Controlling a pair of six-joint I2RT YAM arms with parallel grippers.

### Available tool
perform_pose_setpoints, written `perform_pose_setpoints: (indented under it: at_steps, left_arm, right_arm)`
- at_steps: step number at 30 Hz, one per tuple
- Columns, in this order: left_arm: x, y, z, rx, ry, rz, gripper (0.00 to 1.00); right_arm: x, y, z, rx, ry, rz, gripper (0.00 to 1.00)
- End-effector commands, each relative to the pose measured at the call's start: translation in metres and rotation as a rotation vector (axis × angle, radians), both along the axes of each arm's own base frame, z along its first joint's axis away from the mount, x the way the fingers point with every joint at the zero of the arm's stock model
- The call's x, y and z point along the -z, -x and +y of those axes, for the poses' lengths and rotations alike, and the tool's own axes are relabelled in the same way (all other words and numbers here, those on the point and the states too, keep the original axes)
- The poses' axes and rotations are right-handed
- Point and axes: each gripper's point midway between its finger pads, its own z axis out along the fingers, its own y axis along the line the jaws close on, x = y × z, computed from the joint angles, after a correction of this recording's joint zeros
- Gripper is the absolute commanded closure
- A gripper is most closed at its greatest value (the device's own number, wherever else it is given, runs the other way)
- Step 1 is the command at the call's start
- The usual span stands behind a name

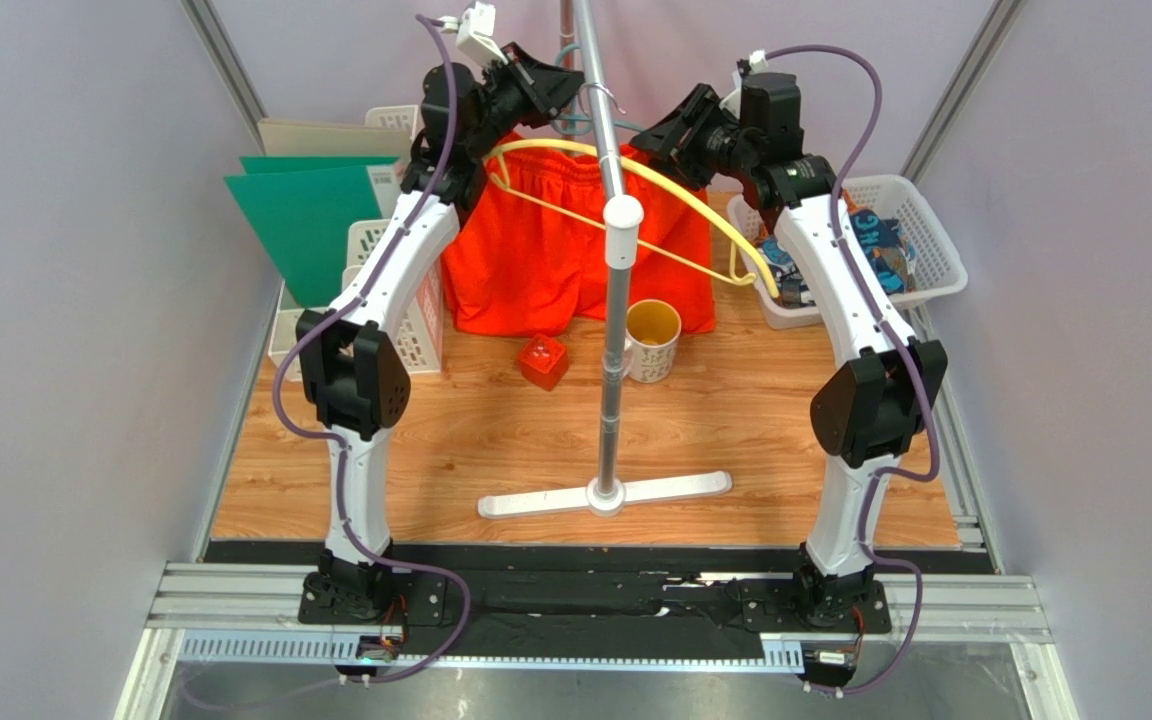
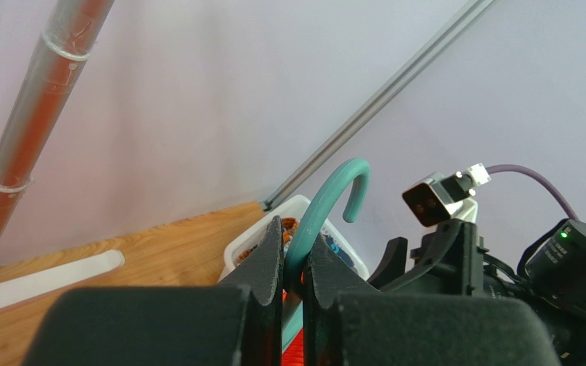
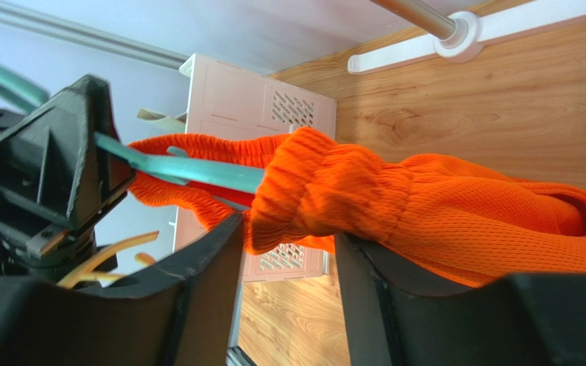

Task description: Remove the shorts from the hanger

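The orange shorts (image 1: 560, 248) hang on a teal hanger at the back, behind the stand pole. My left gripper (image 1: 545, 78) is shut on the hanger's teal hook (image 2: 327, 202), which sticks up between the fingers (image 2: 273, 252). My right gripper (image 1: 675, 138) is open; its fingertips (image 3: 223, 240) straddle the bunched orange waistband (image 3: 315, 191) at the end of the teal hanger arm (image 3: 197, 171). The printed shorts (image 1: 871, 240) lie in the white basket at the right.
A stand pole (image 1: 620, 285) with a white cross base (image 1: 605, 495) rises mid-table. A yellow hanger hangs off it. A mug (image 1: 653, 342) and a red cube (image 1: 543, 362) sit in front of the shorts. White baskets (image 1: 935, 240) (image 1: 425, 323) and green folders (image 1: 304, 210) flank the sides.
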Motion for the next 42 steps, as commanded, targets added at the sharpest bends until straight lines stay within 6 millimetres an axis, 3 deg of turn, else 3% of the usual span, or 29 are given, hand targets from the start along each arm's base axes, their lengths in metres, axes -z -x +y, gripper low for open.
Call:
perform_pose_setpoints:
  at_steps: [1,6,15,29,38,42]
  left_arm:
    - [-0.057,0.025,0.006,0.006,0.044,-0.176,1.0]
    - [-0.053,0.026,0.005,0.009,0.016,-0.181,1.0]
    - [-0.051,0.024,0.012,-0.005,0.018,-0.176,1.0]
    - [-0.06,0.015,0.044,-0.094,0.107,-0.184,1.0]
    - [-0.07,-0.001,0.063,-0.13,0.218,-0.166,1.0]
    - [-0.074,-0.005,0.072,-0.151,0.224,-0.171,1.0]
  right_arm:
    - [-0.004,-0.013,-0.002,0.062,-0.023,-0.015,0.52]
    - [0.013,-0.018,-0.016,0.158,0.006,0.032,0.59]
    - [0.024,-0.031,-0.024,0.184,-0.004,0.058,1.0]
    - [0.056,-0.045,-0.078,0.293,0.06,0.109,1.0]
    - [0.083,-0.048,-0.069,0.278,-0.041,0.166,1.0]
    - [0.086,-0.05,-0.083,0.315,-0.031,0.161,1.0]
